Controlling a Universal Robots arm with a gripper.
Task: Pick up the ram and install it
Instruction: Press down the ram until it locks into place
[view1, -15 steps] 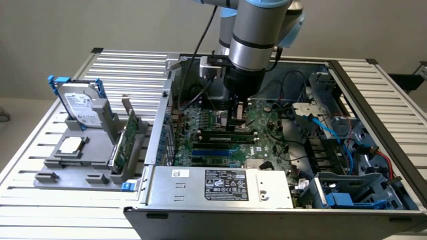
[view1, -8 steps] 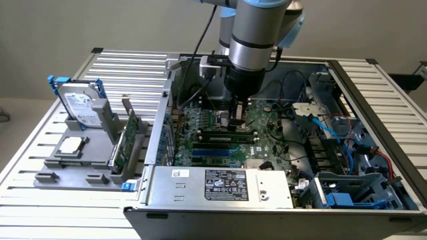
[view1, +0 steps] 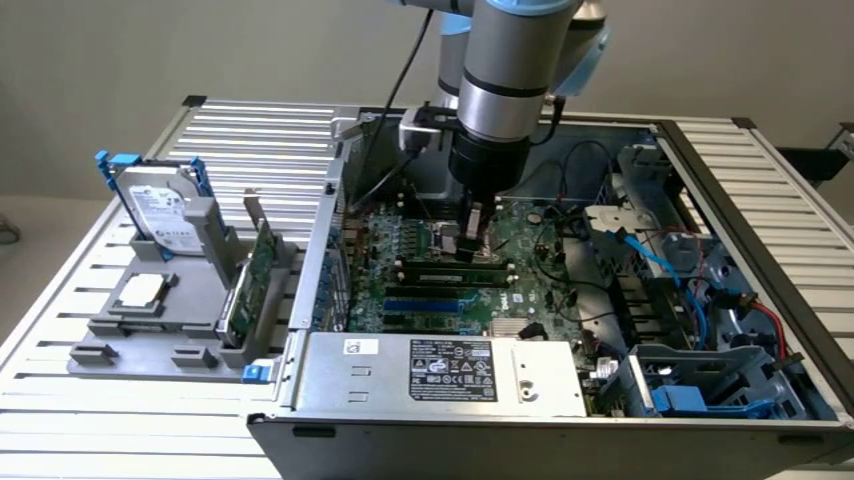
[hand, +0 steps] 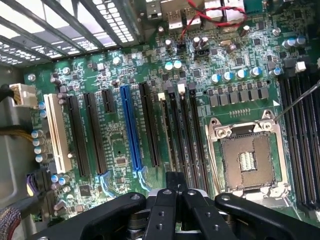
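Inside the open computer case (view1: 747, 300), over the motherboard (hand: 115, 145): gripper (view1: 477, 245), fingers closed together, its tips down at the ram (view1: 461, 268), which lies in a slot beside the empty CPU socket (hand: 248, 157).

A hard drive (view1: 163, 212) is stood upright in a grey holder (view1: 147, 320) at the exterior view's left, beside a green expansion card (view1: 251, 290). An empty CPU socket (hand: 247, 159) and a blue slot (hand: 131, 127) are seen on the motherboard (hand: 120, 75).
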